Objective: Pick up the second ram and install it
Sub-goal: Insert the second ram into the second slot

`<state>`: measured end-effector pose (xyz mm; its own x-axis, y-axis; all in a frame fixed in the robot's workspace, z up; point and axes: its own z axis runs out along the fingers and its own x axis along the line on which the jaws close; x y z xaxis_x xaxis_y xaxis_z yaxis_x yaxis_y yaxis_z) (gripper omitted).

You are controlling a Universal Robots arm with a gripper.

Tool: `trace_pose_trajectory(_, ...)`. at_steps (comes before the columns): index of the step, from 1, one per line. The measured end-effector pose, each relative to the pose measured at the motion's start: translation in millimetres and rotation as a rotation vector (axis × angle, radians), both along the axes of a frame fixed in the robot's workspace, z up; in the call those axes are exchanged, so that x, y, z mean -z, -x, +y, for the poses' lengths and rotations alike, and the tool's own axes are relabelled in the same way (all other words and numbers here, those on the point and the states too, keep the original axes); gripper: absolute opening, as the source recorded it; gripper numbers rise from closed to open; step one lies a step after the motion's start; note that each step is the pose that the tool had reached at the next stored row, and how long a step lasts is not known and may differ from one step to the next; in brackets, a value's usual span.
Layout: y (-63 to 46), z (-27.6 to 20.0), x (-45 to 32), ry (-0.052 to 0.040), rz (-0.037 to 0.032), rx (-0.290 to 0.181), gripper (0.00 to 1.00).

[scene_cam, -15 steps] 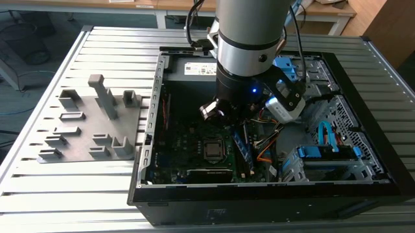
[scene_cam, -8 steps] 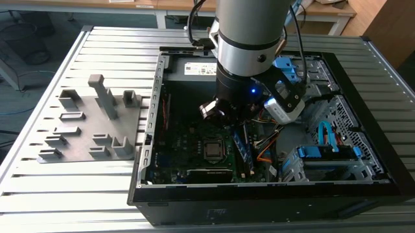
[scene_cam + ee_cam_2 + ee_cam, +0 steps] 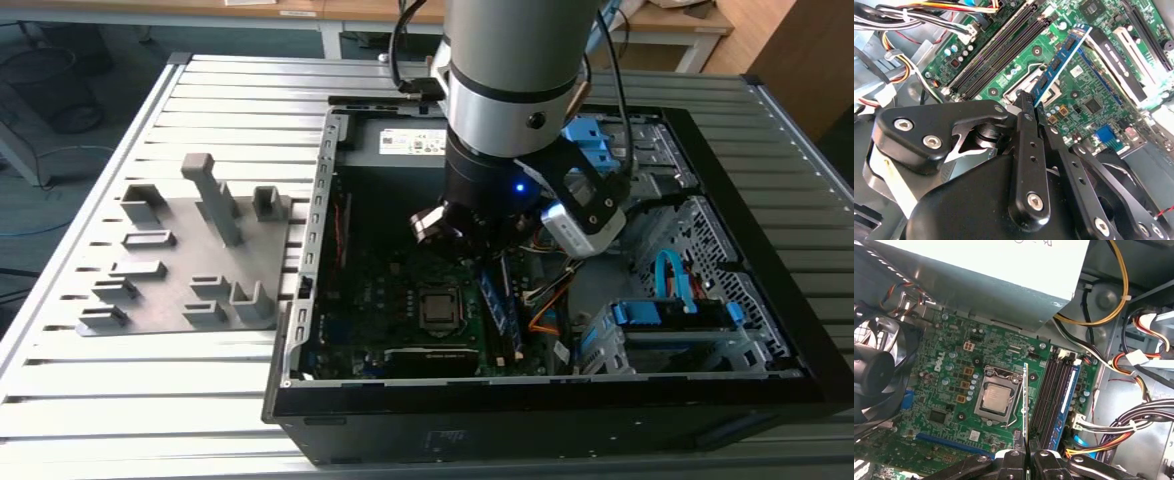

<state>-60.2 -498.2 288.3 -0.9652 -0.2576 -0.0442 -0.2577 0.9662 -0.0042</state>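
The gripper is clamped on the second ram. In the first wrist view the stick shows edge-on, jutting from between the jaws above the motherboard, over the gap between the CPU socket and the black memory slots; the second wrist view shows its blue-green face and black chips. In the exterior view the arm reaches into the open computer case, ending at about 1 o'clock from the CPU socket, while a grey fixture plate lies at 9 o'clock of the case.
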Motion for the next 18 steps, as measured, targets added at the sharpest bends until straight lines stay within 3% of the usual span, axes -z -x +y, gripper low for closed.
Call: trace_pose_trajectory(18, -0.2, 0.0, 0.0, 0.0000, 0.0000, 0.086, 0.14)
